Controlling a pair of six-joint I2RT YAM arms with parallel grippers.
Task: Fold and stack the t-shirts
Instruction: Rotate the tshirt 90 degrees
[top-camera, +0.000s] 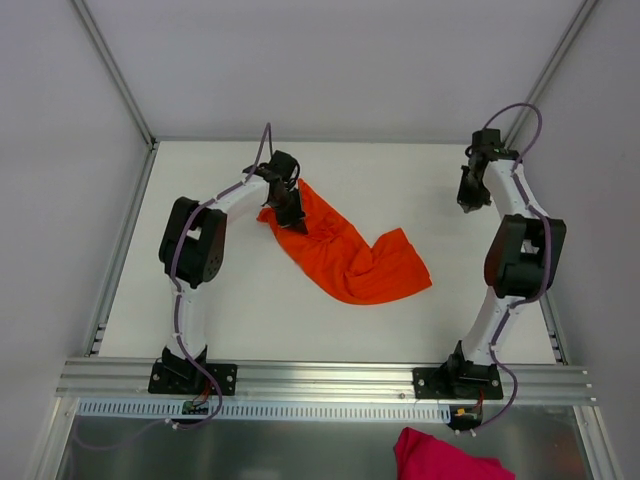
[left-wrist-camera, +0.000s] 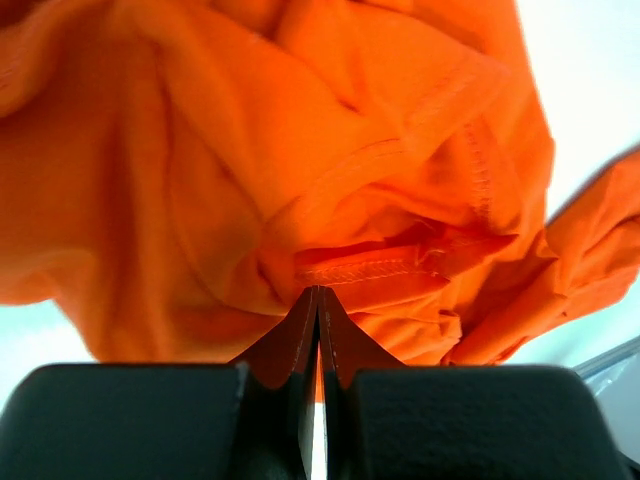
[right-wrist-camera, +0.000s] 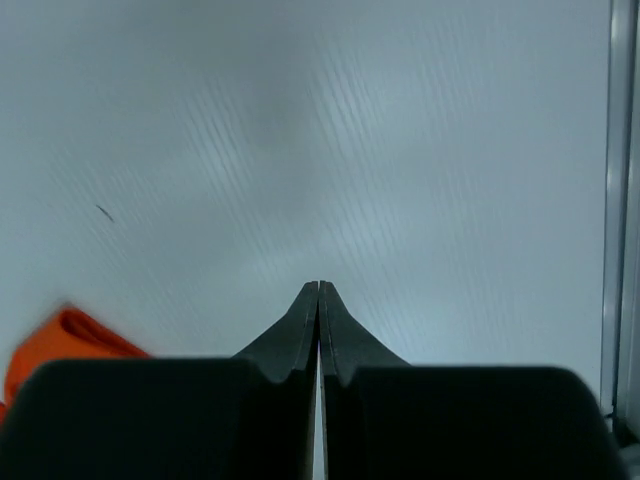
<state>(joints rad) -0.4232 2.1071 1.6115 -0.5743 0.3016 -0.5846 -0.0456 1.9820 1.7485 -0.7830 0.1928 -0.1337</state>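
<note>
A bright orange t-shirt lies crumpled in a diagonal band across the middle of the white table. My left gripper is at the shirt's far left end, shut on a bunched fold of it. In the left wrist view the closed tips meet a stitched hem, and the orange t-shirt fills the picture. My right gripper hangs at the back right, well away from the shirt. It is shut and holds nothing. A corner of the orange t-shirt shows at that view's lower left.
A magenta cloth lies below the table's front rail, near the right arm's base. Grey walls and metal frame posts close in the table on three sides. A metal edge strip runs close on the right gripper's right.
</note>
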